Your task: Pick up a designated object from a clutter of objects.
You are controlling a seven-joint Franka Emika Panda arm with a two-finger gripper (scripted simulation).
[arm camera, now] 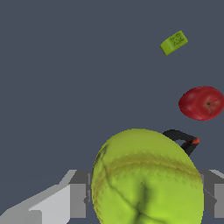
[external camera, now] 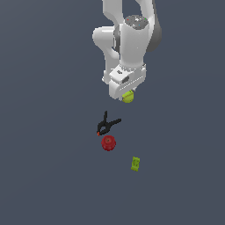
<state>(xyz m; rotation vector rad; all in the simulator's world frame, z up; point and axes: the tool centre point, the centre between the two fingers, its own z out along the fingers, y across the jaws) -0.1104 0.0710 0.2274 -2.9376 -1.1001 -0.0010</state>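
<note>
Now the gripper (external camera: 127, 95) clamps the tennis ball (arm camera: 146, 179) between its fingers (arm camera: 78, 199)

The tennis ball (external camera: 128, 97) is yellow-green with faint seam lines, tucked right under the arm's pincer (external camera: 127, 97), and it fills the lower middle of the wrist view. The rest of the clutter sits mid-worktop: a black spring clamp (external camera: 106, 125), a red round object (external camera: 108, 143) just beside it, and a small green box (external camera: 135, 164) a bit further off.
</note>
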